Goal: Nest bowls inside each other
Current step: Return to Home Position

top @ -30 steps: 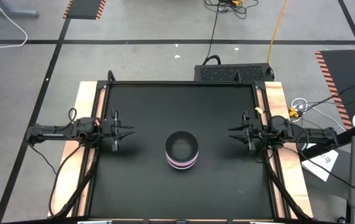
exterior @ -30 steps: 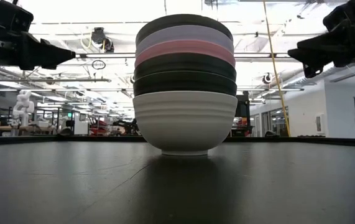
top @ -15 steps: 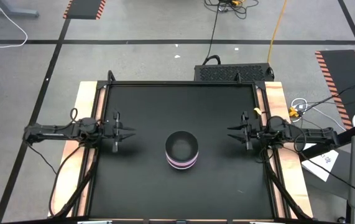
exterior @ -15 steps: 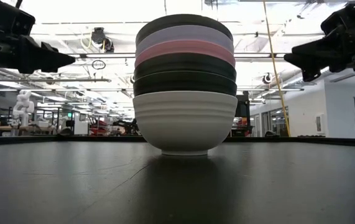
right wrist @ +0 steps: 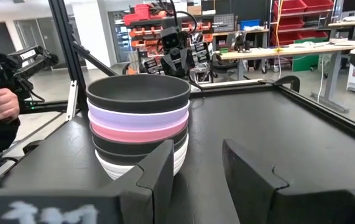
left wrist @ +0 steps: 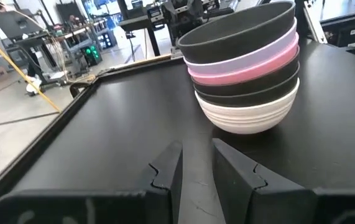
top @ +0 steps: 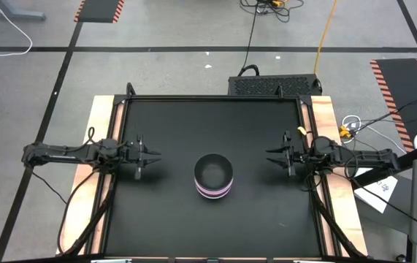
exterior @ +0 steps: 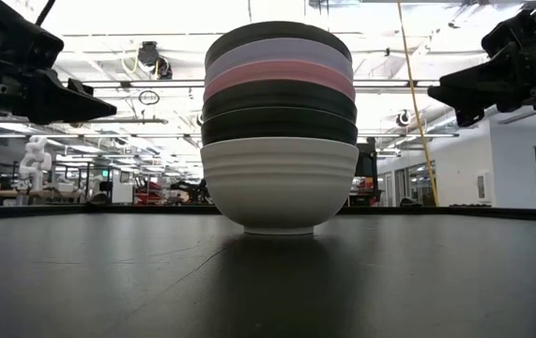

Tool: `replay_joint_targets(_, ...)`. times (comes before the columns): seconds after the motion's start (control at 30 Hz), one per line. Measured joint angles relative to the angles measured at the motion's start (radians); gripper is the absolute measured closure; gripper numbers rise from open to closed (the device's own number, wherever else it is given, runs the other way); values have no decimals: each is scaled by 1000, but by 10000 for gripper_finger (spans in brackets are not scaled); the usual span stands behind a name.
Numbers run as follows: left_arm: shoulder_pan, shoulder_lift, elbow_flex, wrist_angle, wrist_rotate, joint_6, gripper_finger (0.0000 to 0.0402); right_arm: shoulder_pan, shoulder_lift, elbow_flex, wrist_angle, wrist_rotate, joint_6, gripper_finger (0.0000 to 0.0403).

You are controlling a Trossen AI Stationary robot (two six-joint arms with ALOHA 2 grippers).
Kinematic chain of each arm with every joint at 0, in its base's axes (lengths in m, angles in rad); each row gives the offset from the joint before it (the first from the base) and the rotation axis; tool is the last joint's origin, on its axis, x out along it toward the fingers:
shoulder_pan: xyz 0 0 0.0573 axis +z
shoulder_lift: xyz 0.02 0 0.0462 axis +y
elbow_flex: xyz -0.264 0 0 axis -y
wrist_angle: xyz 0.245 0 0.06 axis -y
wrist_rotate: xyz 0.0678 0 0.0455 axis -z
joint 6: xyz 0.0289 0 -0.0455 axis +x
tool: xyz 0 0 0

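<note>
Six bowls stand nested in one stack (top: 214,177) at the middle of the black table. The white bowl (exterior: 279,188) sits at the bottom with its foot on the table. Above it come two black bowls, a pink one (exterior: 279,77), a lavender one (exterior: 279,54) and a black one (left wrist: 239,31) on top. My left gripper (top: 154,155) hovers open to the left of the stack and above the table, pointing at it. My right gripper (top: 269,153) hovers open to the right of the stack, also pointing at it. Neither touches a bowl.
The black table top has a raised frame (top: 215,98) and wooden side strips (top: 95,131). Cables run along both arms. A black box (top: 274,84) stands beyond the far edge. In the right wrist view a person's hand (right wrist: 0,102) shows beyond the table's left side.
My left gripper has dipped a little, its tips tipping downward and edging toward the stack. My right gripper has crept slightly toward the stack. The stack of bowls has stayed still.
</note>
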Motion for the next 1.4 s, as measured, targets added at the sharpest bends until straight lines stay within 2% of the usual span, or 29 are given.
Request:
replay_joint_targets(0.4, -1, -101, -2, 14, -41, 37, 314, 0, -1, -1, 13, -2, 5, 275)
replay_joint_targets(0.47, -1, -120, -1, 3, -7, 48, 314, 0, -5, -1, 40, -35, 13, 275)
replay_joint_targets(0.53, -1, -128, 8, -23, 39, 55, 314, 1, -9, -1, 72, -112, 20, 275)
replay_joint_targets(0.7, -2, -152, 65, -182, 104, 68, 314, 1, -21, -2, 99, -209, 45, 275)
replay_joint_targets(0.9, -2, -176, 118, -251, 100, 45, 314, 5, -21, -2, 90, -214, 68, 275)
replay_joint_targets(1.07, -2, -176, 128, -276, 106, 16, 314, 53, -21, -2, 92, -214, 97, 275)
replay_joint_targets(1.27, -2, -176, 98, -191, 121, -27, 314, 126, -21, -2, 101, -214, 87, 275)
replay_joint_targets(1.4, -2, -176, 54, -89, 188, -49, 314, 162, -21, -18, 177, -213, 107, 275)
